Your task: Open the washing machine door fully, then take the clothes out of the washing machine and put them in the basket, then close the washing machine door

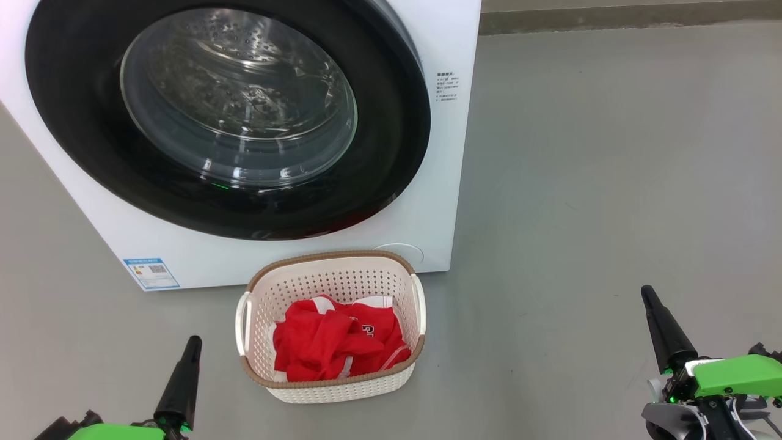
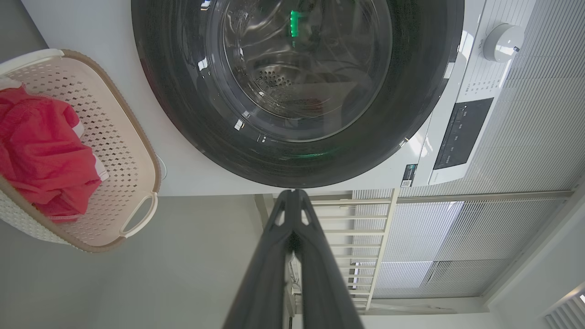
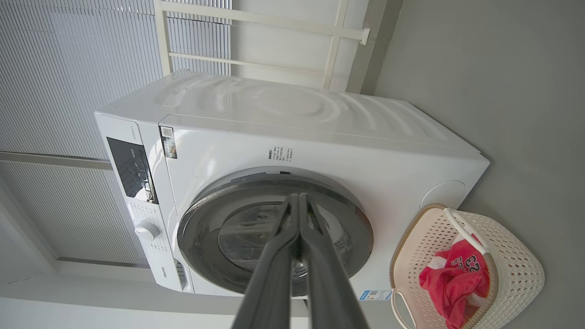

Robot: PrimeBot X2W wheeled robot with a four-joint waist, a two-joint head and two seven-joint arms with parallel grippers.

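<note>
The washing machine [image 1: 427,201] [image 3: 320,137] stands on the floor with its door [image 1: 73,110] [image 2: 183,114] [image 3: 201,237] lying flat against its front, black rim around the clear glass bowl. Just in front of it sits the cream basket [image 1: 342,278] [image 2: 128,137] [image 3: 516,269] with the red clothes [image 1: 330,345] [image 2: 41,151] [image 3: 450,283] bunched inside. My left gripper [image 1: 194,341] [image 2: 292,194] is shut and empty, low and left of the basket. My right gripper [image 1: 646,292] [image 3: 299,196] is shut and empty, well to the basket's right.
Grey floor [image 1: 611,153] spreads wide to the machine's right, with a wall base [image 1: 611,18] at the far edge. A white railing [image 3: 256,18] and ribbed wall panels [image 2: 525,151] stand behind the machine. A blue label [image 1: 151,272] sits low on its front.
</note>
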